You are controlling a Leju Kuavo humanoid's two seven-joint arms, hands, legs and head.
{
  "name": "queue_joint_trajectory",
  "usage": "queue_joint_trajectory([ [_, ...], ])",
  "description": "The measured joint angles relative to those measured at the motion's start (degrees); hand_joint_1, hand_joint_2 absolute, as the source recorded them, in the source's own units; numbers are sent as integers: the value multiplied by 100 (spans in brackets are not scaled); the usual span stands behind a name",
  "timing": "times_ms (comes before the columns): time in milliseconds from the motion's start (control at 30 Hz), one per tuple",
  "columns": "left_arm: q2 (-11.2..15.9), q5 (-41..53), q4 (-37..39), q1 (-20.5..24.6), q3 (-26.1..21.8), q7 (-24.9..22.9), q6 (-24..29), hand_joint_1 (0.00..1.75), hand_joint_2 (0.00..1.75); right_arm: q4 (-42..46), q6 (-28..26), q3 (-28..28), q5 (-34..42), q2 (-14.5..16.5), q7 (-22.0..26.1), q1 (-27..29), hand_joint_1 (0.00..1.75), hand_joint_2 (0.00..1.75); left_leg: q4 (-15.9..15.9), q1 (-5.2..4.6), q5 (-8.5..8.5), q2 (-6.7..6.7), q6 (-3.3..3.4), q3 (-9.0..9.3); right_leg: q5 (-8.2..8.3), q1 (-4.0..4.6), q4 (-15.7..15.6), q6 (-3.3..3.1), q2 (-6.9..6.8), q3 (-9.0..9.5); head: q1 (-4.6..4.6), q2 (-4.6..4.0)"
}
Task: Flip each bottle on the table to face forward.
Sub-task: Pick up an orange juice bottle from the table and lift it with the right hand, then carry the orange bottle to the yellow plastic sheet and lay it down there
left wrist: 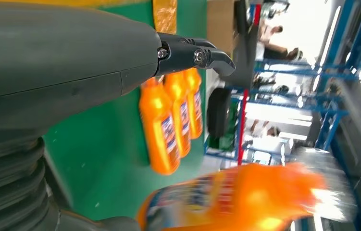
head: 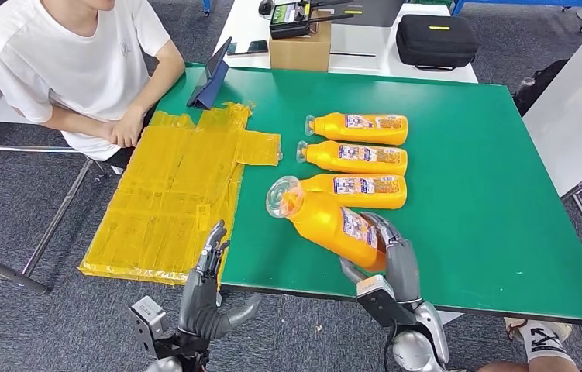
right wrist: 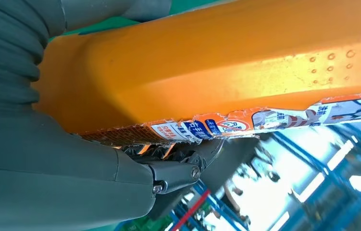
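Right robot hand [head: 393, 260], bottle [head: 326, 219] cap up-left.

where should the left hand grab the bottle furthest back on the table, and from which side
Grip the farthest orange bottle across its wide labelled body, coming down from above. It lies flat on the green table, cap pointing left, with the next bottle close beside it, so a side approach looks cramped; the neck is narrow.

You see the green table [head: 466, 178] evenly and brightly lit from overhead with only soft shadows, while in the left wrist view the held bottle [left wrist: 245, 197] smears into motion blur and the windows [left wrist: 289, 29] behind both wrist views blow out white.
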State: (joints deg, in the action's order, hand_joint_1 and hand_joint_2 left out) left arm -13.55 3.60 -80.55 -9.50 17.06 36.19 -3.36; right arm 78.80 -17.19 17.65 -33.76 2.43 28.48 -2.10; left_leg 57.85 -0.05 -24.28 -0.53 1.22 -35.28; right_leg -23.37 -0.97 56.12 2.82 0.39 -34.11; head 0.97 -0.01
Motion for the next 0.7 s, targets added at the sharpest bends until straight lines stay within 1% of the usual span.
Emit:
queue_joint_trajectory([
  [133, 73, -26, 99, 6, 174, -78, -237, 0, 175, 347, -1, -55, -4, 142, 97, 130, 175, 175, 0, -4, -1, 0, 1, -5, 0, -3, -1, 0, 0, -6, 1, 1],
  [267, 138, -36, 138, 42, 394, -106, -469, 0, 175, 466, 9, -55, -130, 207, 181, 171, 175, 175, 0, -4, -1, 0, 1, -6, 0, -2, -1, 0, 0, -6, 1, 1],
  [533, 236, 22, 139, 97, 658, -103, -582, 0, 175, 532, 91, -26, -127, 279, 235, 203, 175, 175, 0, -2, 0, 0, 1, -6, 0, -1, 0, 0, 0, -6, 1, -1],
  [700, 298, 52, 41, 171, 931, -57, -626, 0, 175, 429, 279, 249, -296, 415, 239, 183, 175, 175, 0, -2, -1, 0, 0, -8, 0, -1, 1, 0, 0, -6, 0, 1],
])
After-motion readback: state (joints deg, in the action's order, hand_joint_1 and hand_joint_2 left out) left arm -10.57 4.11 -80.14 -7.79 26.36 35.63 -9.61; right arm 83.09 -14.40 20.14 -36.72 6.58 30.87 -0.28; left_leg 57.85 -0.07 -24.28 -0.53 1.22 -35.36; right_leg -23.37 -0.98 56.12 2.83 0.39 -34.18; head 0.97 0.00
